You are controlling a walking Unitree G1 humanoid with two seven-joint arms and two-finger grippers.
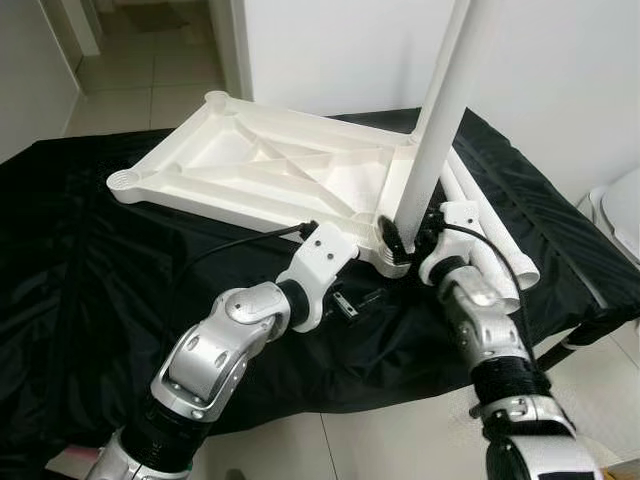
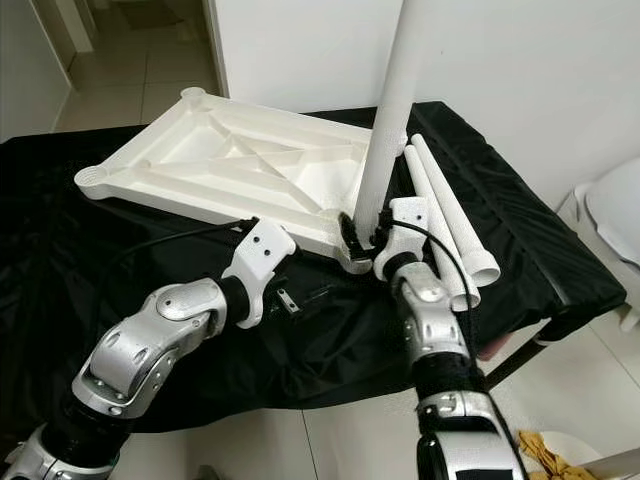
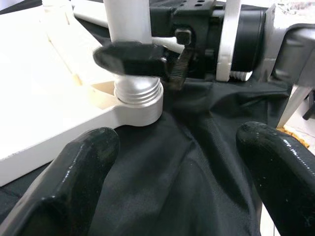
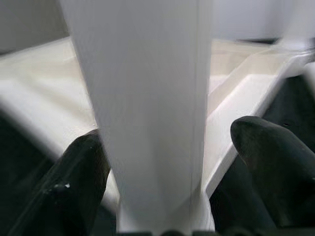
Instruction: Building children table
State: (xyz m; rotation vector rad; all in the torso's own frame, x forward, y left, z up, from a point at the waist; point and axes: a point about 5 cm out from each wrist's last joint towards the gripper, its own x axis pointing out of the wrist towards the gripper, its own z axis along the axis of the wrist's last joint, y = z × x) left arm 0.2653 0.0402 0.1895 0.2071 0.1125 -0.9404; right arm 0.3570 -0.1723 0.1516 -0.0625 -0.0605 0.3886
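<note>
Left eye view shows the white plastic tabletop [image 1: 270, 165] lying underside up on a black cloth [image 1: 90, 230], its ribs forming triangles and round sockets at the corners. One white leg [image 1: 440, 120] stands upright in the near corner socket [image 3: 139, 101], its top cut off by the frame. Two spare legs [image 2: 450, 215] lie beside it on the cloth. The right gripper [image 1: 400, 240] has its fingers around the leg's base, though one finger [image 4: 266, 167] seems slightly apart from it. The left gripper [image 3: 172, 172] hovers spread wide just beside the socket, grasping nothing.
</note>
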